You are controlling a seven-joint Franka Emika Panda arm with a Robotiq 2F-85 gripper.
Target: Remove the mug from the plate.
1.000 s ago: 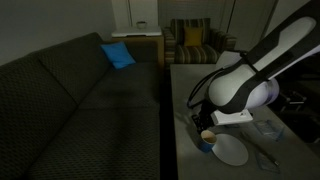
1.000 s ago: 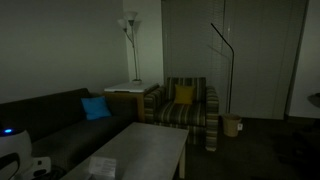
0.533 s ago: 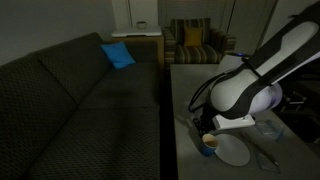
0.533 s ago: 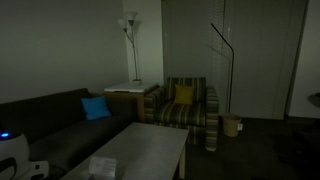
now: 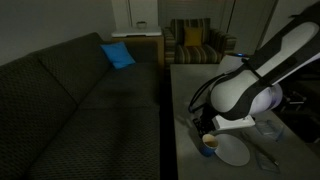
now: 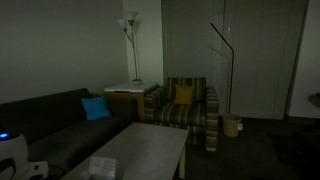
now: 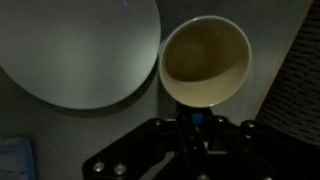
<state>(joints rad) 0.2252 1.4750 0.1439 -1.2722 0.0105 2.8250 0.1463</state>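
Observation:
In the wrist view the mug (image 7: 205,60) shows from above, with a pale rim and a brownish inside. It sits just right of the round white plate (image 7: 75,50), and its rim overlaps the plate's edge. My gripper (image 7: 195,122) is directly below it in that picture, shut on the blue side of the mug. In an exterior view the mug (image 5: 209,143) is under the arm at the table's near end, beside the plate (image 5: 234,153). I cannot tell whether it touches the table. The gripper (image 5: 206,130) reaches down onto it.
A grey table (image 5: 190,85) runs along a dark sofa (image 5: 80,90) with a blue cushion (image 5: 117,54). A striped armchair (image 6: 185,105) stands beyond. A pale tissue box (image 6: 103,166) lies on the table. A small bluish-clear item (image 7: 12,160) lies near the plate.
Over the last second the arm sank slightly and carried the mug a little toward the table's near end. In the last half second the arm barely moved.

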